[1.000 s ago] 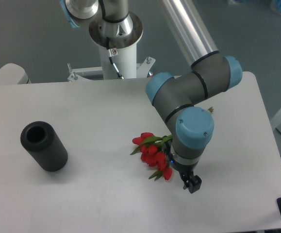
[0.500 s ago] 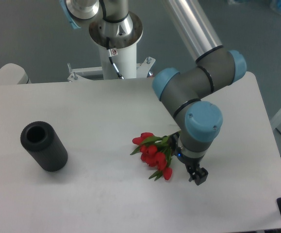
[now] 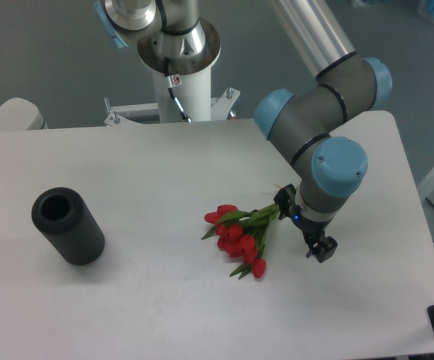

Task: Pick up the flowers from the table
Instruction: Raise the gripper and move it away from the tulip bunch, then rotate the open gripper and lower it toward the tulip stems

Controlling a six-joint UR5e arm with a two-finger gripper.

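Observation:
The flowers (image 3: 239, 232), red tulips with green leaves, lie on the white table (image 3: 149, 172) right of centre. Their buds point toward the front left and their stems run back right. My gripper (image 3: 305, 226) hangs just right of them, pointing down under the blue wrist joint, which hides most of it. One black finger (image 3: 284, 201) shows by the stem ends and the other finger (image 3: 322, 250) sticks out at the lower right. The wide gap between them reads as open, and nothing is held. The stem tips are hidden under the wrist.
A black cylinder (image 3: 67, 225) stands upright at the table's left. The arm's white base post (image 3: 179, 75) stands behind the table's back edge. The table's right edge (image 3: 419, 225) is close to the gripper.
The wrist and gripper have shifted right and toward the back, from over the lower buds to the stem end. The flowers and the cylinder have not moved.

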